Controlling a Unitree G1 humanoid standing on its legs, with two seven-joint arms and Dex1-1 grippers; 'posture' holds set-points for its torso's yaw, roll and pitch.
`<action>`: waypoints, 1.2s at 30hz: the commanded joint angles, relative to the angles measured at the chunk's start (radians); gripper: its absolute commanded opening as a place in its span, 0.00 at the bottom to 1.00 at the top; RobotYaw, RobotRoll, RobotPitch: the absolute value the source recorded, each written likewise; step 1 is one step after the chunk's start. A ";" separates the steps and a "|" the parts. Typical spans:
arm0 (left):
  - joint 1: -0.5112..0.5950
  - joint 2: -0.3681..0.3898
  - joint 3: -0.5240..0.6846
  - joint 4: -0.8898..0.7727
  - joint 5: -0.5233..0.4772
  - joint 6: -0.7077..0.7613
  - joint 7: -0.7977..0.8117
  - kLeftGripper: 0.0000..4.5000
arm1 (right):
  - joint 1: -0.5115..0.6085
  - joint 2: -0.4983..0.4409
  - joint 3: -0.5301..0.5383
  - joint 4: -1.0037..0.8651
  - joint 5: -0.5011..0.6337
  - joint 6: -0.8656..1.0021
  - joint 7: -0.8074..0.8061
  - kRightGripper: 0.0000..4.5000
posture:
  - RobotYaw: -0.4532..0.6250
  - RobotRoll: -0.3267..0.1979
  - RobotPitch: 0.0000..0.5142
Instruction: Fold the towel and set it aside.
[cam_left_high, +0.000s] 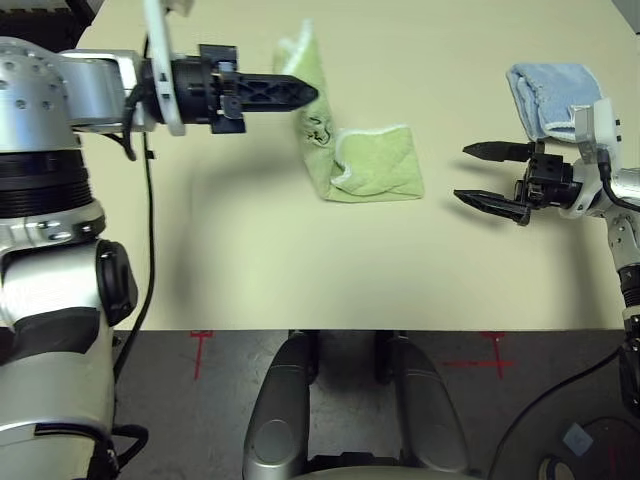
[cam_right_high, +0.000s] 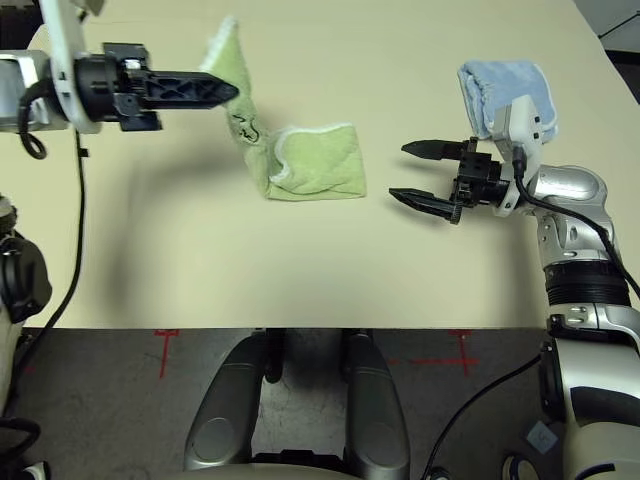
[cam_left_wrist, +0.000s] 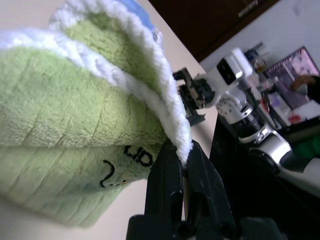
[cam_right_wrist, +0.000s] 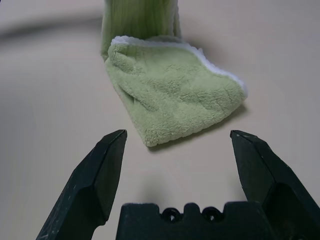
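Fold under way | towel (cam_left_high: 365, 165) edge pinched in left tool (cam_left_high: 300, 93), lifted off table (cam_left_high: 250, 260), rest lying below | right tool (cam_left_high: 485, 175) spread, empty, just beside | setting aside not yet done

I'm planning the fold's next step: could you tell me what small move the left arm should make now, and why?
Probably carry the pinched edge across and lower it. The left gripper is shut on the green towel, holding one edge above the table, while the rest lies flat beneath. The right gripper waits open beside it.
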 joint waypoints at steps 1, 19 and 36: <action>-0.023 -0.045 -0.077 0.036 0.067 -0.067 -0.051 0.01 | 0.014 -0.013 -0.002 -0.017 -0.003 -0.004 -0.004 1.00 | 0.49 0.62 0.60; -0.040 -0.180 -0.281 0.113 0.273 -0.216 -0.282 0.01 | -0.047 -0.012 0.001 0.110 -0.022 -0.070 0.009 1.00 | 0.49 0.62 0.59; -0.069 -0.287 -0.366 0.287 0.452 -0.345 -0.355 0.01 | -0.019 -0.004 0.001 0.033 -0.012 -0.044 0.000 1.00 | 0.48 0.62 0.59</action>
